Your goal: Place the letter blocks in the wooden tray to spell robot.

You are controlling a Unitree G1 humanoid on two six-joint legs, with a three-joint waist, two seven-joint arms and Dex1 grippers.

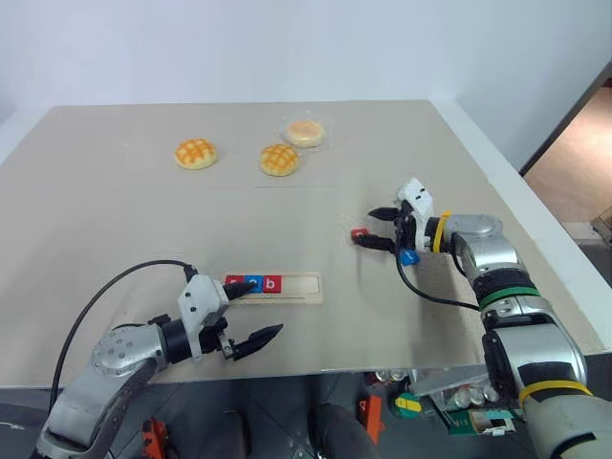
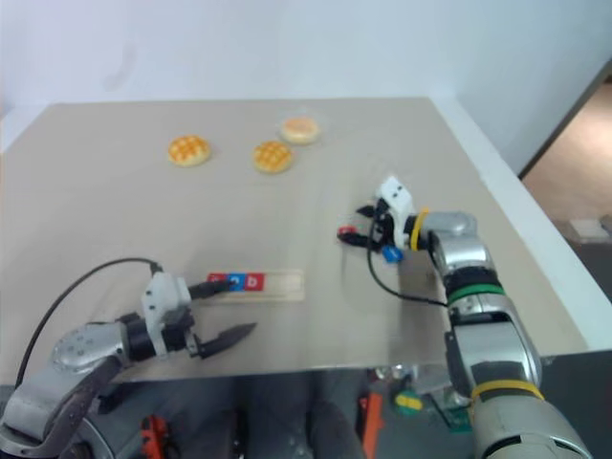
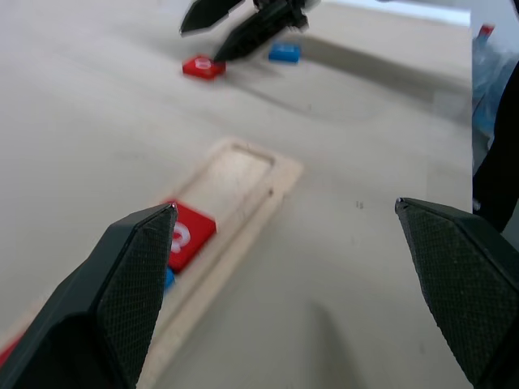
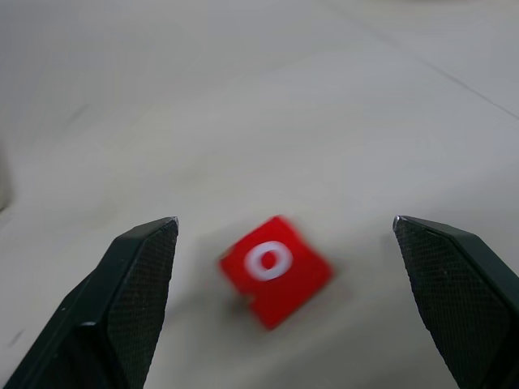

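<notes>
Your right gripper (image 1: pixel 375 228) stood with its black fingers spread wide and empty, aimed at the small red square letter block marked "o" (image 4: pixel 276 270) lying on the beige table (image 1: pixel 143 220), with a blue block (image 1: pixel 409 256) just beside its wrist. Your left gripper (image 1: pixel 251 323) was also wide open, holding nothing, beside the long pale-wood tray (image 1: pixel 296 287), which held three blocks at its left end.
</notes>
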